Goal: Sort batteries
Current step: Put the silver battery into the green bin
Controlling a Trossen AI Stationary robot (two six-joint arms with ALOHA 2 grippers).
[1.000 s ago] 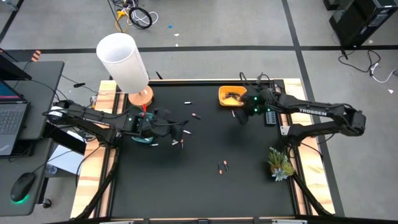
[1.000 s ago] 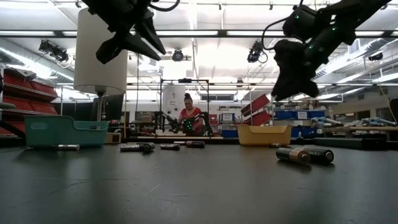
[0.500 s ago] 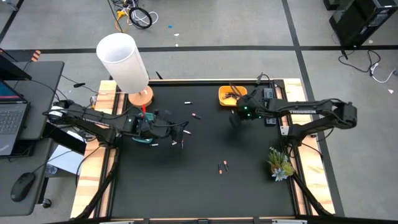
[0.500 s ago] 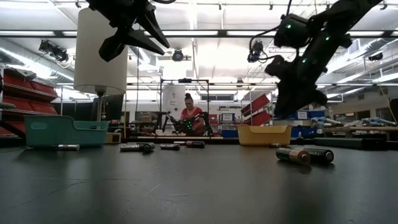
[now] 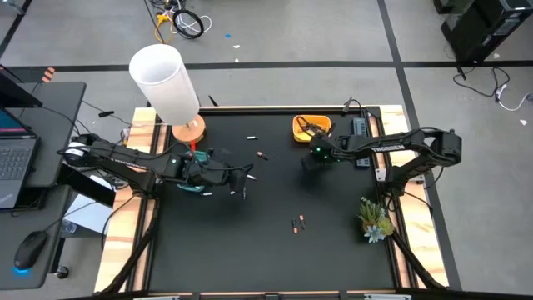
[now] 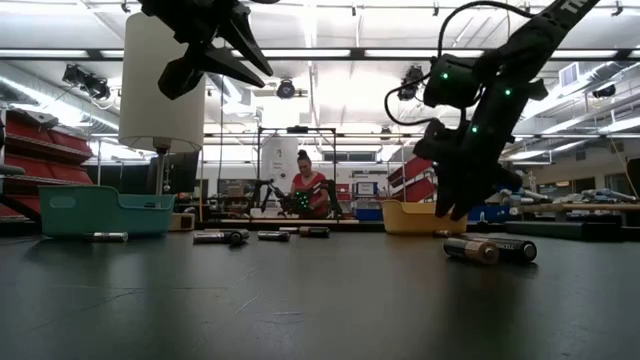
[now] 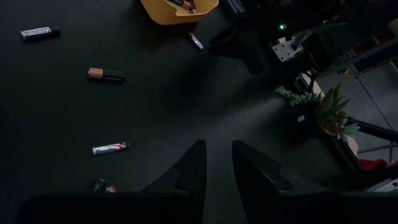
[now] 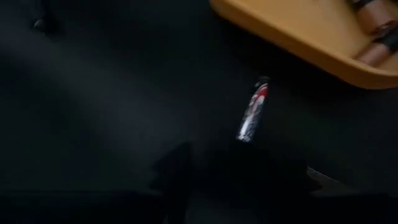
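Silver battery (image 8: 252, 118) beside yellow tray (image 5: 311, 127) now under right gripper (image 5: 309, 161), which dropped toward it; fingers' gap unclear. Left gripper (image 7: 217, 163) hovers, slightly spread.

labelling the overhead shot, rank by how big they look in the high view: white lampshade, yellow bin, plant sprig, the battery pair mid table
1. white lampshade, though it stands closer to the camera
2. plant sprig and yellow bin, too alike to rank
3. battery pair, smallest

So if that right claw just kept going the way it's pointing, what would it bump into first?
Probably the silver-and-red battery on the black mat, just short of the yellow tray. It lies right ahead of the right gripper in the wrist view, though how far ahead is unclear.
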